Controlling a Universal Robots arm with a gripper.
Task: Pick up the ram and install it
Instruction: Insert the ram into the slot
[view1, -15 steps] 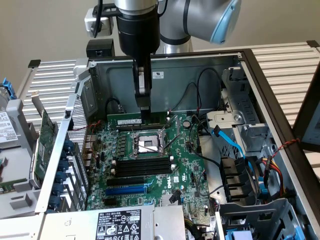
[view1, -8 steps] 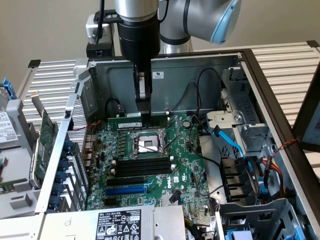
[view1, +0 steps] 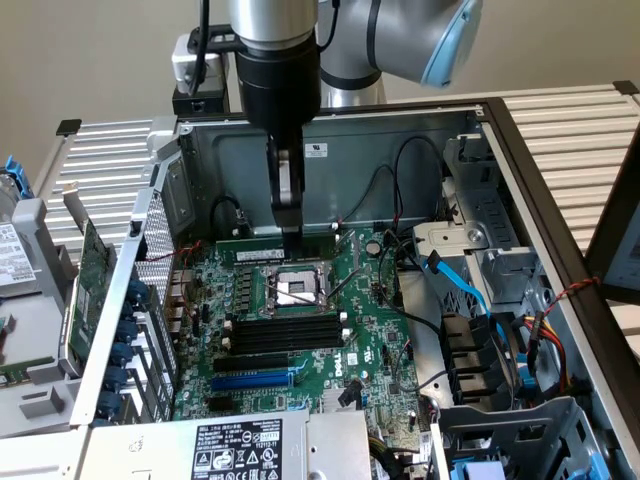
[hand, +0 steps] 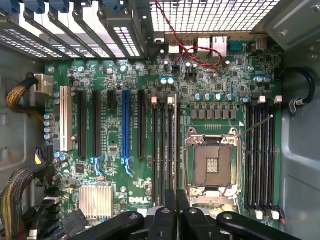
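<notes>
In the exterior view my gripper hangs fingers-down inside the open computer case, above the green motherboard. It is shut on the ram, a thin green stick held level on its long edge and running sideways under the fingers. In the wrist view the gripper has its fingers closed on the ram. They line up over the black memory slots between the blue slot and the CPU socket. The ram sits well above the board, apart from the slots.
More black slots lie on the socket's other side. A green expansion card stands outside the case at the exterior view's left. Blue cables and drive bays crowd the exterior view's right. The power supply bounds the near edge.
</notes>
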